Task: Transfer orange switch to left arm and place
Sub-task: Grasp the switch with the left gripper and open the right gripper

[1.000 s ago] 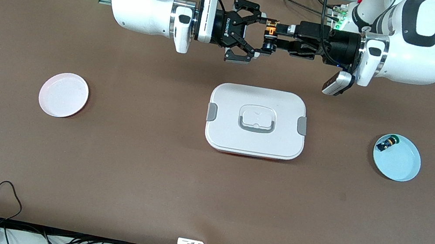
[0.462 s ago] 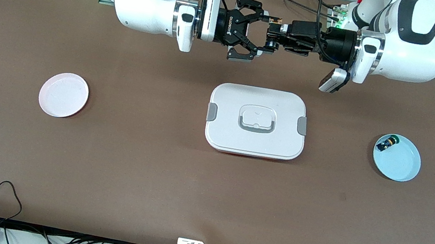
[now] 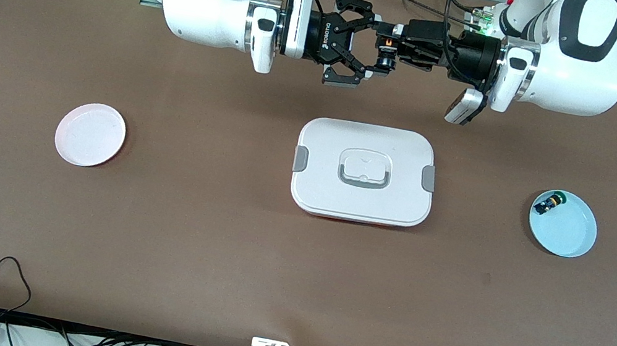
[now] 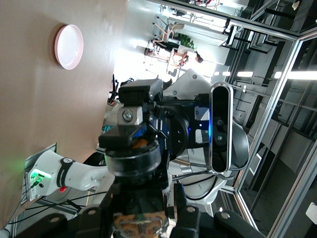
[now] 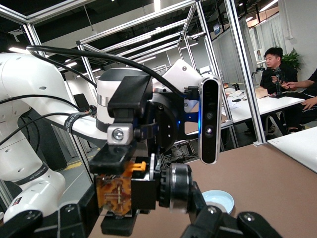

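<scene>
The orange switch point(image 3: 387, 56), a black cylinder on an orange-tan block, hangs in the air over the table between the box point(image 3: 363, 173) and the robots' bases. My right gripper holds it. My left gripper faces it with fingers spread, one on each side of the switch. In the right wrist view the switch point(image 5: 148, 186) is held between my right gripper's point(image 5: 136, 210) fingers. In the left wrist view my left gripper point(image 4: 141, 208) is closing around the switch point(image 4: 133, 163).
A blue plate point(image 3: 567, 235) at the left arm's end holds a small black switch point(image 3: 547, 204). A pink plate point(image 3: 90, 135) lies at the right arm's end. Cables run along the table edge nearest the front camera.
My left gripper has moved toward the switch and is closing on it. The right gripper has barely moved and still holds the switch.
</scene>
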Robot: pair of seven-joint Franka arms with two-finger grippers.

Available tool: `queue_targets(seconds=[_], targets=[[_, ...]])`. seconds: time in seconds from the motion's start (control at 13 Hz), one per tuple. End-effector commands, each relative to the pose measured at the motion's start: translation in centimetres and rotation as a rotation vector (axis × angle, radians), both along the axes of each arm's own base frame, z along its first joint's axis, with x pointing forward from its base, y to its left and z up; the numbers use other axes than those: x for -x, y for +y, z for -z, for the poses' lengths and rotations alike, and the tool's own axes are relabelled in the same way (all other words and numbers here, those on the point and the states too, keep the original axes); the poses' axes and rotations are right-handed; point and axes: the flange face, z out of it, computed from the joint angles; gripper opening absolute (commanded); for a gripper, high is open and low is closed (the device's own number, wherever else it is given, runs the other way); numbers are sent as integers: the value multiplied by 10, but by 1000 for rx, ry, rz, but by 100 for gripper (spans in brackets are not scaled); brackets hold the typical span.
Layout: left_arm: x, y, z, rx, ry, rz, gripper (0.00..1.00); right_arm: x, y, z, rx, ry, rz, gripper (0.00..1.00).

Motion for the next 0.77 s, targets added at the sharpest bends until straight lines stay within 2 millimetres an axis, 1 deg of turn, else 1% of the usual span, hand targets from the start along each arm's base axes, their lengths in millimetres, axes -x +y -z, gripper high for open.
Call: queue_targets(seconds=[0.0, 0.08, 0.15, 0.38, 0.54, 0.62, 0.69], targets=[[6, 4, -4, 8, -11, 2, 38, 3, 2, -4, -8, -9, 20, 0], [6, 4, -4, -10, -20, 14, 31, 6, 5, -5, -6, -10, 20, 0], [5, 7, -3, -33, -29, 22, 28, 7, 6, -5, -10, -2, 25, 0], [4, 11, -2, -34, -27, 29, 26, 8, 7, -6, -22, 10, 31, 0], [0, 19, -4, -33, -29, 14, 26, 8, 7, -5, -21, 11, 31, 0], [-2, 22, -5, -29, -29, 13, 26, 9, 8, -5, -21, 10, 29, 16], [-3, 26, -8, -26, -34, 17, 26, 9, 7, -6, -22, 10, 31, 99]])
